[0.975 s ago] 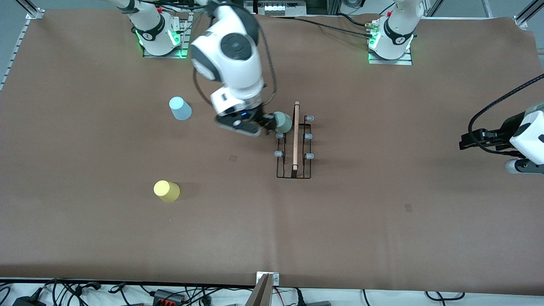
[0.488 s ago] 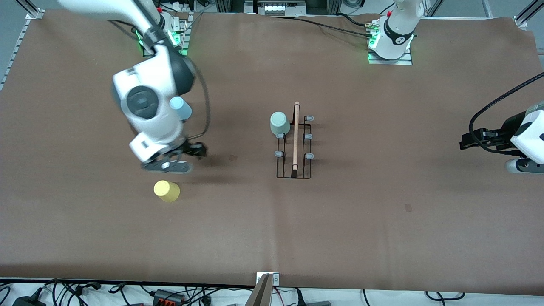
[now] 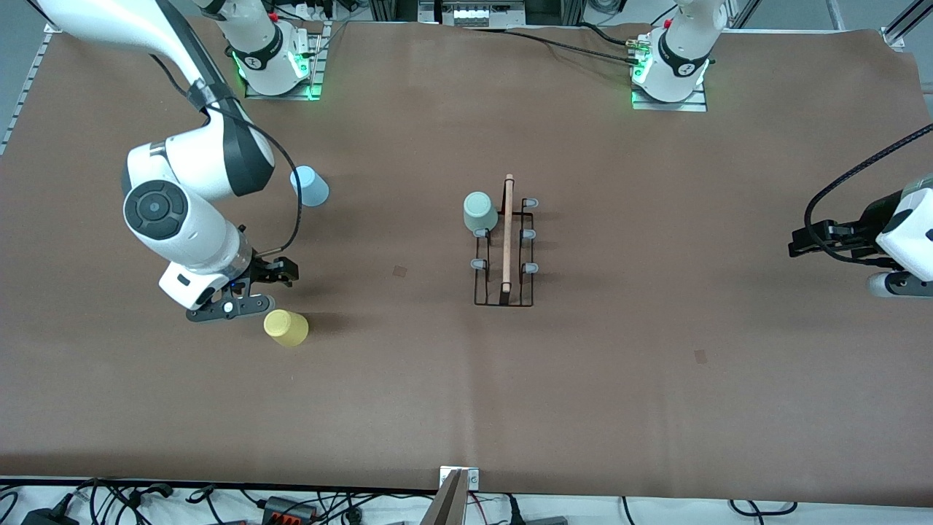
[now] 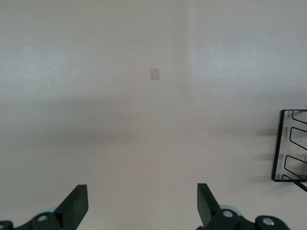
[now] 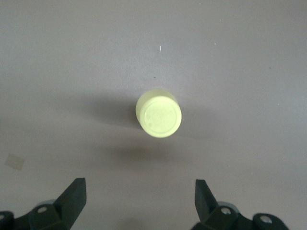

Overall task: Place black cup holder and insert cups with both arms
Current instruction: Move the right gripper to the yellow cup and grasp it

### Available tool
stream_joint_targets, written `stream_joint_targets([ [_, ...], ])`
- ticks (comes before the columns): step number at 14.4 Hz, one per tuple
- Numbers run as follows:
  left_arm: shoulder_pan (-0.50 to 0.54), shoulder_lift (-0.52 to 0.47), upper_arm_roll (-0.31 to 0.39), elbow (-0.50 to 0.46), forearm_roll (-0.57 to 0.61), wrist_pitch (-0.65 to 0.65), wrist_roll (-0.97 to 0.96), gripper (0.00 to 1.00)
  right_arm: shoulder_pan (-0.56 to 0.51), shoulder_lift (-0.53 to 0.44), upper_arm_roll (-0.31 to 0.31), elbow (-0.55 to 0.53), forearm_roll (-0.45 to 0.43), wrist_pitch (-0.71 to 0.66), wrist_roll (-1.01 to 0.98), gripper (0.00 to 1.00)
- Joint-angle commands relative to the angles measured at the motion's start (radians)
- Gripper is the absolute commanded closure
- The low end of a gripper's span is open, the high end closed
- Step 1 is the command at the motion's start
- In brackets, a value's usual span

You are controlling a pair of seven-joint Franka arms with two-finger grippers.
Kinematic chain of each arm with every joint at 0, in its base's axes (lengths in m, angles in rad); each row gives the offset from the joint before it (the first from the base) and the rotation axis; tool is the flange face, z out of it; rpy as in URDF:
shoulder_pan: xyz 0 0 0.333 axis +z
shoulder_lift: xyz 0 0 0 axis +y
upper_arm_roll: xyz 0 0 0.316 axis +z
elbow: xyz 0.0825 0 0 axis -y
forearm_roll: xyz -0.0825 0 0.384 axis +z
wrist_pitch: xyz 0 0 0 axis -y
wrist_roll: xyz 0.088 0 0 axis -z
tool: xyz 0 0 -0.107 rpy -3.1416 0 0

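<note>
Fingers of the right gripper (image 5: 138, 203) spread wide over the yellow cup (image 5: 159, 113); left gripper's (image 4: 142, 206) likewise, empty.

The left tool (image 4: 142, 206) hung open over bare table (image 4: 120, 124). Ahead of it lay a small square mark (image 4: 154, 74). Off to one side showed the black cup holder (image 4: 290, 146).

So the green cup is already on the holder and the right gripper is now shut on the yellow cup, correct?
Not quite. The green cup does sit on the black cup holder, but the right gripper is open and apart from the yellow cup, which stands free on the table. The right wrist view shows the cup clear of its fingers.
</note>
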Motion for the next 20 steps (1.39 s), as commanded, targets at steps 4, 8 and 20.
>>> stream_joint_targets([
  [4, 0.006, -0.013, -0.004, 0.006, -0.015, -0.019, 0.015, 0.00, -0.014, 0.093, -0.053, -0.010, -0.027, 0.201, -0.042, 0.00],
  [8, 0.006, -0.014, -0.004, 0.006, -0.015, -0.019, 0.015, 0.00, -0.019, 0.167, -0.072, -0.014, -0.037, 0.332, -0.035, 0.00],
  [20, 0.006, -0.014, -0.004, 0.006, -0.015, -0.019, 0.015, 0.00, -0.014, 0.198, -0.070, -0.065, -0.033, 0.390, -0.039, 0.63],
])
